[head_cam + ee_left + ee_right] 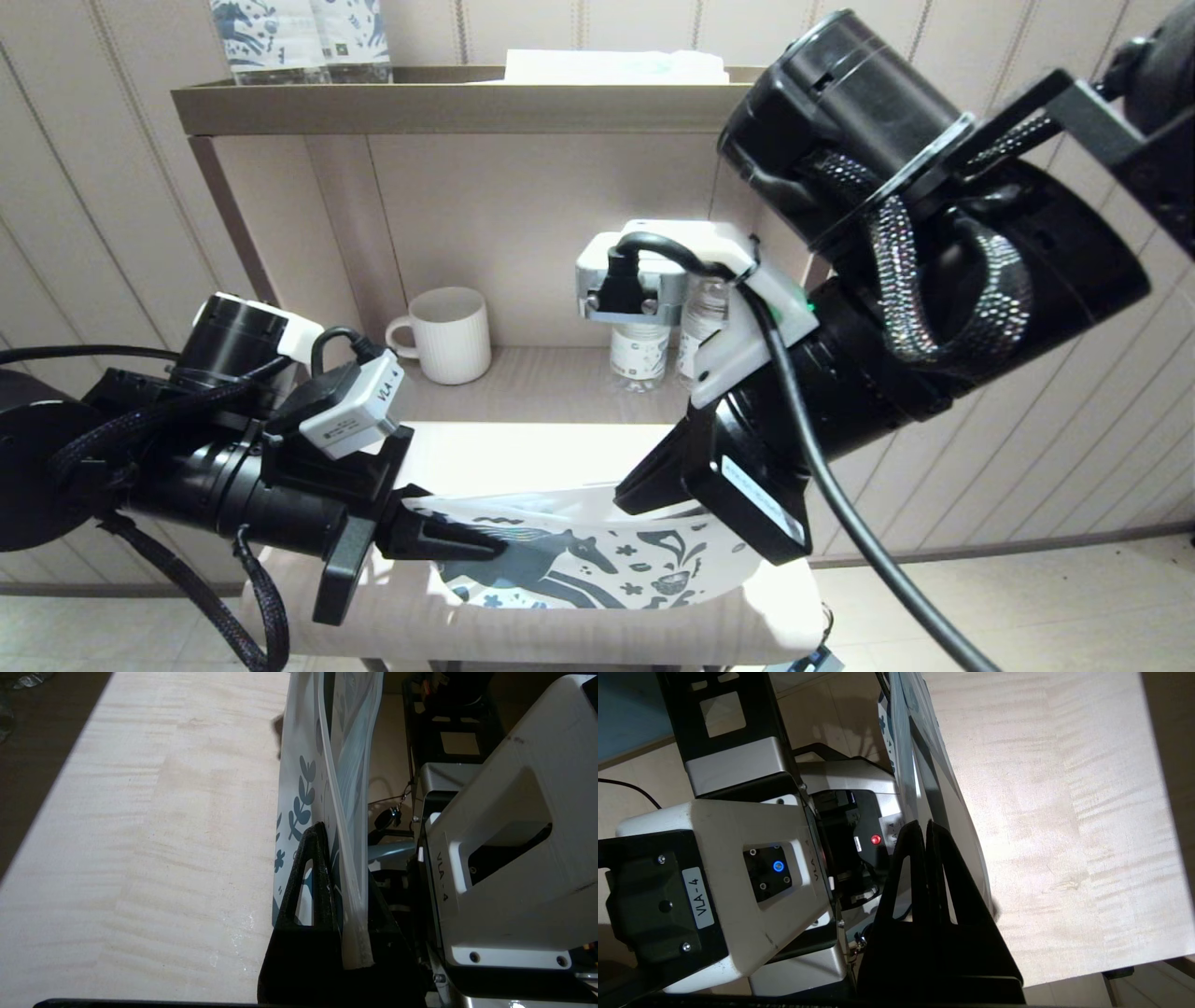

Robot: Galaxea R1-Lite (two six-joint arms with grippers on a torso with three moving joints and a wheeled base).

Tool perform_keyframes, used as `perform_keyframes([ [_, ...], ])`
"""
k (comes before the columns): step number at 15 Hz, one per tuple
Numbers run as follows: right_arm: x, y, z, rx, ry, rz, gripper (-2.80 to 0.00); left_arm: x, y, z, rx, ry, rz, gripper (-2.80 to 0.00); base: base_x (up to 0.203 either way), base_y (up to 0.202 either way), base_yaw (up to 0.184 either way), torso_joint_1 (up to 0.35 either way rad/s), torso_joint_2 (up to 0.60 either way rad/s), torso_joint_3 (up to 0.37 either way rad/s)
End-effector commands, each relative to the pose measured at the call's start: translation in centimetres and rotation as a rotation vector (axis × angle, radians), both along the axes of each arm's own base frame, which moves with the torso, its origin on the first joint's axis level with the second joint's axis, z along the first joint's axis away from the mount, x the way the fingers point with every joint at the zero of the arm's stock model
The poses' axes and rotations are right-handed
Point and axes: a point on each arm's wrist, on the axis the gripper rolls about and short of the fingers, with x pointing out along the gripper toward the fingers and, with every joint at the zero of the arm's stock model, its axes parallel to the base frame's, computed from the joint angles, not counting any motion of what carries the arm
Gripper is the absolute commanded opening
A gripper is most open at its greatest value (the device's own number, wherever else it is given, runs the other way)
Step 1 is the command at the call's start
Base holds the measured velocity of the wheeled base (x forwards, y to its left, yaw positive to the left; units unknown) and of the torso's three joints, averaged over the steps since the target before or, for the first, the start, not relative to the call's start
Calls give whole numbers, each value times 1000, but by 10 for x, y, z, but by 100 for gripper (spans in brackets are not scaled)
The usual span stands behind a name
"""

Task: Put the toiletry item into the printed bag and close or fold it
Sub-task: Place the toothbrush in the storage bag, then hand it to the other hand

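You see two black arms with fat cylindrical joints and braided, sleeved cables looped alongside. The left gripper (467, 544) has black triangular fingers (310, 872) with cut-out windows; same on the right gripper (927, 858). Each wrist carries a grey-white camera housing labelled "VLA-4", small screws at its corners, a black plug and a thick black cable. The right wrist view shows a blue-lit button on the housing and a red light on the base behind.
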Motion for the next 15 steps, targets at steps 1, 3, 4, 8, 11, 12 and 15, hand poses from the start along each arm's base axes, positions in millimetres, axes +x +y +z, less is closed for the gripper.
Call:
perform_keyframes([
  [1, -7, -8, 9, 20, -15, 0, -280, 1, 0, -1, -1, 1, -5, -280, 0, 0, 0, 0, 0, 0],
  [3, -12, -15, 13, 31, -19, -11, -280, 2, -1, -1, -2, 2, -3, -280, 0, 0, 0, 0, 0, 0],
  [4, -13, -18, 14, 33, -14, -28, -280, 2, -1, 1, -7, -1, -4, -280, 0, 0, 0, 0, 0, 0],
  [8, -2, -37, 17, 76, 21, -169, -280, 3, -1, 9, -16, 3, 20, -280, 0, 0, 0, 0, 0, 0],
  [11, -9, -51, 23, 164, 2, -239, -280, 9, 6, 16, -35, 16, 57, -280, 0, 0, 0, 0, 0, 0],
  [12, -12, -56, 24, 174, -8, -253, -280, 10, 7, 19, -39, 27, 67, -280, 0, 0, 0, 0, 0, 0],
  [15, -21, -74, 31, 198, -26, -289, -280, 16, 5, 28, -57, 87, 102, -280, 0, 0, 0, 0, 0, 0],
])
